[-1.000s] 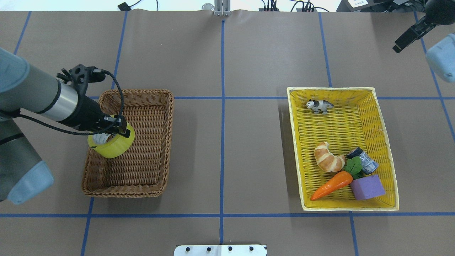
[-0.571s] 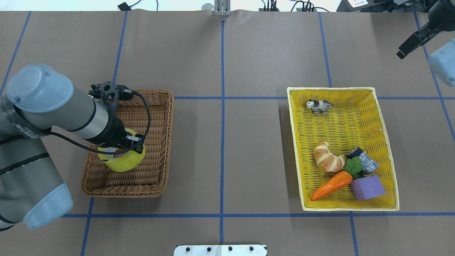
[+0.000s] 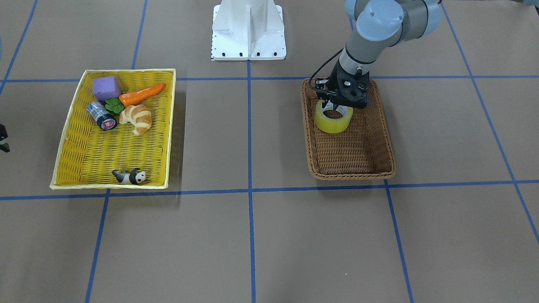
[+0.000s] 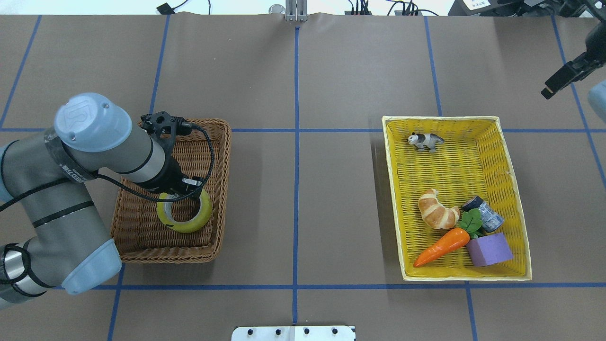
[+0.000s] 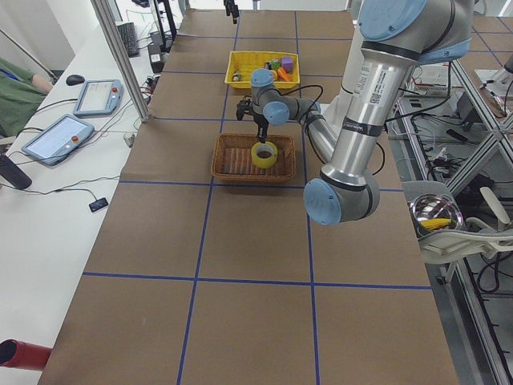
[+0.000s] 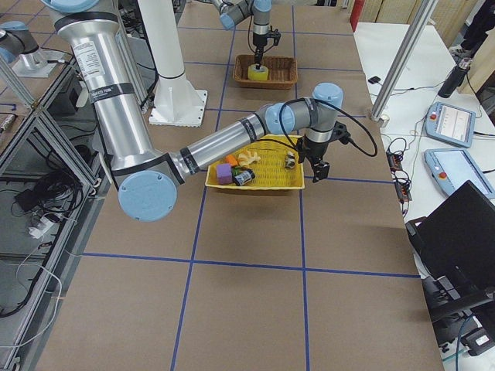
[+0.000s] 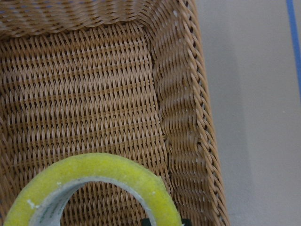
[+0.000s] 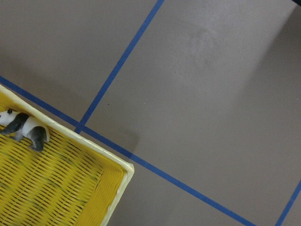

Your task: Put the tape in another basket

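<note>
The tape (image 4: 187,223), a yellow roll with a grey-white core, sits low inside the brown wicker basket (image 4: 223,189), in its right half, hole facing up. My left gripper (image 4: 182,190) points down into the basket and is opening to let go of the roll's far rim. The front-facing view shows the fingers letting go of the roll's (image 3: 332,124) upper edge inside the basket (image 3: 349,173). The left wrist view shows the roll (image 7: 94,165) just above the basket floor (image 7: 84,94). My right gripper (image 4: 561,81) hangs high, beyond the table's far right; its jaws stand open, though I cannot tell how wide.
A shallow yellow tray (image 4: 517,189) on the right holds a croissant (image 4: 436,210), a carrot (image 4: 440,246), a purple block (image 4: 488,250), a dark cylinder (image 4: 485,213) and a panda toy (image 4: 426,140). Blue tape lines cross the brown table. A white base plate (image 3: 248,29) stands at the robot's side.
My left arm has swung the tape from over the basket's left part to the right and down into the basket. The roll has turned hole-up. My right gripper has drifted further right.
</note>
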Controlling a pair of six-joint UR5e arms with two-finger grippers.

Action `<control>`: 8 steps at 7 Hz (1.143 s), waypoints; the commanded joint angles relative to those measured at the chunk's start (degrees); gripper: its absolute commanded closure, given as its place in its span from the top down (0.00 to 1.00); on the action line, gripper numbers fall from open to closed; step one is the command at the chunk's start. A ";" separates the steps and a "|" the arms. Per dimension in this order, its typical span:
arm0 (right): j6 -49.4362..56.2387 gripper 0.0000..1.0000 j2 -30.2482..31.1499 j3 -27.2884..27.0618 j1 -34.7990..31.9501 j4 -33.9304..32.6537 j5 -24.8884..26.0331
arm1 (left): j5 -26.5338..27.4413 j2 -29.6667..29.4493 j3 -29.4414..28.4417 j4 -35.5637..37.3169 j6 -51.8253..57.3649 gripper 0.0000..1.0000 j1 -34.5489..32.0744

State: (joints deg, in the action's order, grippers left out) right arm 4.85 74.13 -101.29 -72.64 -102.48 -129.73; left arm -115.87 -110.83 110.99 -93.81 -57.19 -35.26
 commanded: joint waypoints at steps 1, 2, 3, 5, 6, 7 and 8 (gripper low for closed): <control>0.07 1.00 4.35 -1.36 -1.53 -0.17 -0.43 | 6.24 0.70 2.46 0.04 0.06 0.99 -0.16; 2.33 1.00 6.88 -2.06 -3.19 -0.17 -0.43 | 6.27 2.71 5.96 0.30 0.06 0.99 -0.42; 9.40 1.00 9.34 -1.63 -5.38 -0.35 -0.52 | 6.44 6.38 8.95 0.47 0.24 0.99 -1.65; 11.58 1.00 12.70 -1.19 -7.33 -0.17 -0.52 | 5.40 14.55 13.45 3.78 10.10 0.99 -8.82; 11.23 1.00 13.49 -1.10 -7.42 0.00 -0.87 | 2.86 16.59 14.08 7.29 19.48 0.99 -15.48; 10.53 1.00 13.59 1.07 -7.42 0.53 -3.74 | -1.77 19.92 13.65 8.98 23.75 0.99 -23.29; 11.40 1.00 12.11 3.53 -7.51 1.31 -4.38 | -4.69 24.22 13.03 9.09 32.67 0.99 -31.02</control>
State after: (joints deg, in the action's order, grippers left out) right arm 15.79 87.14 -100.38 -80.03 -101.98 -132.64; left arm -116.53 -91.40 124.41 -85.91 -34.08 -56.92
